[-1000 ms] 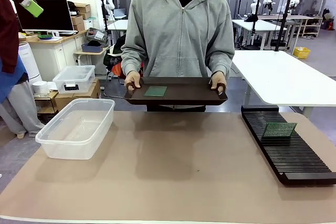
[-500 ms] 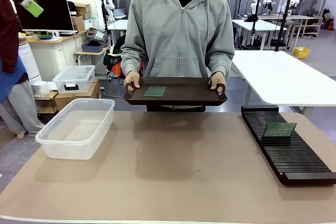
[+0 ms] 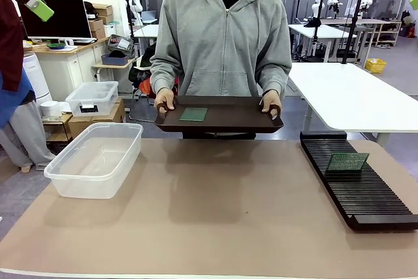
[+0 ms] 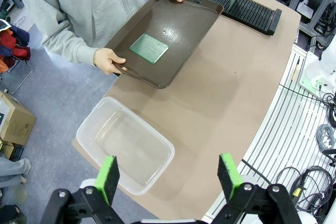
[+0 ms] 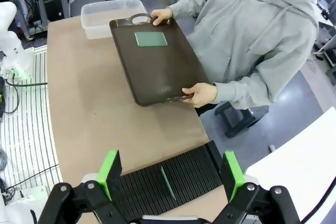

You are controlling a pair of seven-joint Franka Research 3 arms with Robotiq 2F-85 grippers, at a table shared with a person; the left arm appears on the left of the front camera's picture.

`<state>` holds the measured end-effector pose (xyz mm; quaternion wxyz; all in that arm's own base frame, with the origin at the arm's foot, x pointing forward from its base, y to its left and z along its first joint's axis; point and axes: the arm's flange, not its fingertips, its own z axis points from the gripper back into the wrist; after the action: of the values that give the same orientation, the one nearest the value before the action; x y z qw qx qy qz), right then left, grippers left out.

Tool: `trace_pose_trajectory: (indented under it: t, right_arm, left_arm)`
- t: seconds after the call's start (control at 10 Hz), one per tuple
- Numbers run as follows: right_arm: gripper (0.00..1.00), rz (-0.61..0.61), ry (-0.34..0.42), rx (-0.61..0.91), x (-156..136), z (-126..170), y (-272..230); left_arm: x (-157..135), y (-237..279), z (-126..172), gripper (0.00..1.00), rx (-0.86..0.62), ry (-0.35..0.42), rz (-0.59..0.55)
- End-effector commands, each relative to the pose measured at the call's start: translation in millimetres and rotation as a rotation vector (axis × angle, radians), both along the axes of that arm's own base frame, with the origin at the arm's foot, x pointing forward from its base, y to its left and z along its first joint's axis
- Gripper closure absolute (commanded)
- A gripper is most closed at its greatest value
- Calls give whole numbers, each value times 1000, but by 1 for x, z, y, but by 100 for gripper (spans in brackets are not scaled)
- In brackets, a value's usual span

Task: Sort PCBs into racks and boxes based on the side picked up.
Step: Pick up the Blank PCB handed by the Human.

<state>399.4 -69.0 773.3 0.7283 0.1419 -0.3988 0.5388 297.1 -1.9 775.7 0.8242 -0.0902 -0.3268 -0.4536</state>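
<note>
Front view: a person across the table holds a dark brown tray [image 3: 235, 115] level by its handles, and one green board [image 3: 193, 114] lies flat on it. A clear tub [image 3: 95, 159] sits at the left. A black slotted rack [image 3: 366, 194] at the right has a second board [image 3: 347, 161] standing in it.

Left wrist view: the left gripper [image 4: 169, 174] hangs high above the tub, fingers spread and empty.

Right wrist view: the right gripper [image 5: 171, 174], also spread and empty, hangs above the rack. The tray board's upward face looks finely marked, though it is too small to be sure.

Likely risks: the thin board may skid on the hand-held tray when pinched, or a misread face may send it to the wrong place.
</note>
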Motion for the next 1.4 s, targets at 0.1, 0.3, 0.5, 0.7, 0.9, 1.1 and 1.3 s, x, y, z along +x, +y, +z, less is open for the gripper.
trace_pose_trajectory:
  t: [0.1,0.3,0.5,0.7,0.9,1.1,1.3]
  right_arm:
    - [0,0,0,0,0,0,0]
    - [0,7,88,110,-13,-6,-2]
    - [0,-6,113,154,-26,-10,-3]
    - [0,-39,123,139,-37,-8,-3]
    - [0,-50,124,135,-38,-6,-1]
    - [0,-72,132,126,-37,-7,-3]
    - [0,-87,137,113,-34,-8,-3]
  left_arm:
    - [0,1,-2,0,-8,0,-10]
    - [0,1,-2,0,-8,0,-10]
    - [0,1,-2,0,-8,0,-10]
    - [0,1,-2,0,-8,0,-10]
    - [0,1,-2,0,-8,0,-10]
    - [0,1,-2,0,-8,0,-10]
    - [0,1,-2,0,-8,0,-10]
